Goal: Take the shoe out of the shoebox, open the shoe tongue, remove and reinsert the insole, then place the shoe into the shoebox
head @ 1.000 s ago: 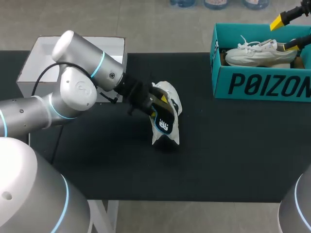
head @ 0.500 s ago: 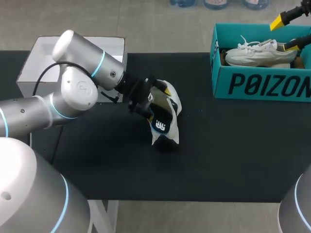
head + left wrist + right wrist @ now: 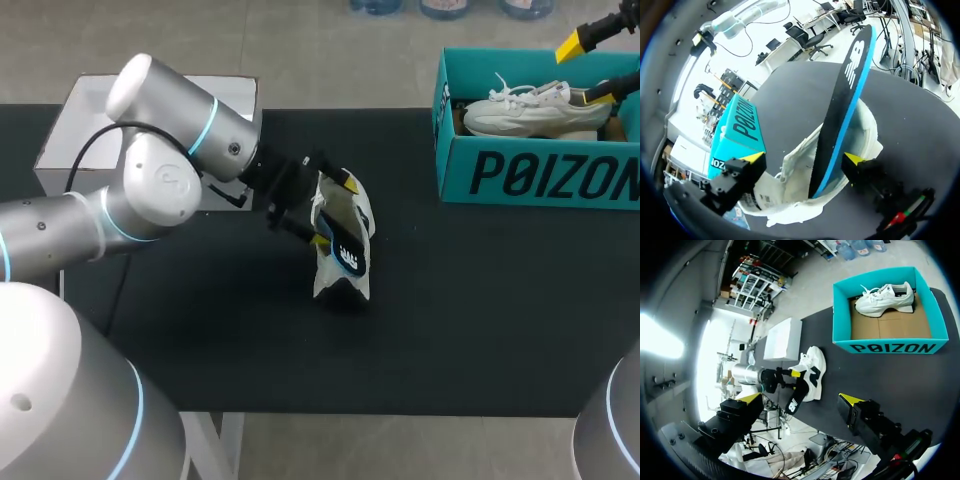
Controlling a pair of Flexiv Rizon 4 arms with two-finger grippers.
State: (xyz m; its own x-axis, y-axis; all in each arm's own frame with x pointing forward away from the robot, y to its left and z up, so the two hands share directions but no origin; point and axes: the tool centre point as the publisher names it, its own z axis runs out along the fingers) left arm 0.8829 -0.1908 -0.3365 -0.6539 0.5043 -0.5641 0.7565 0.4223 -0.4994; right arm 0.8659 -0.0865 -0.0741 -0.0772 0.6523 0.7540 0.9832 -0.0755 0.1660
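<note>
The shoe [image 3: 360, 215] is out of the shoebox [image 3: 540, 175] and lies near the middle of the table [image 3: 480, 300], well apart from the box. Its insole [image 3: 842, 100] stands up out of the opening, lower end inside the shoe. The insole step looks to be in hand, though whether it is going out or in cannot be told. 2 things appear left: seating the insole and boxing the shoe.

The left gripper [image 3: 804, 158] has its jaws apart, 1 on each side of the insole, not clamped. The right gripper [image 3: 801, 397] hangs above the shoebox's far right end, jaws wide apart, empty.

A 2nd shoe [image 3: 535, 108] already lies along the shoebox's far wall, narrowing the room. A white box [image 3: 85, 115] sits at the table's far left.
</note>
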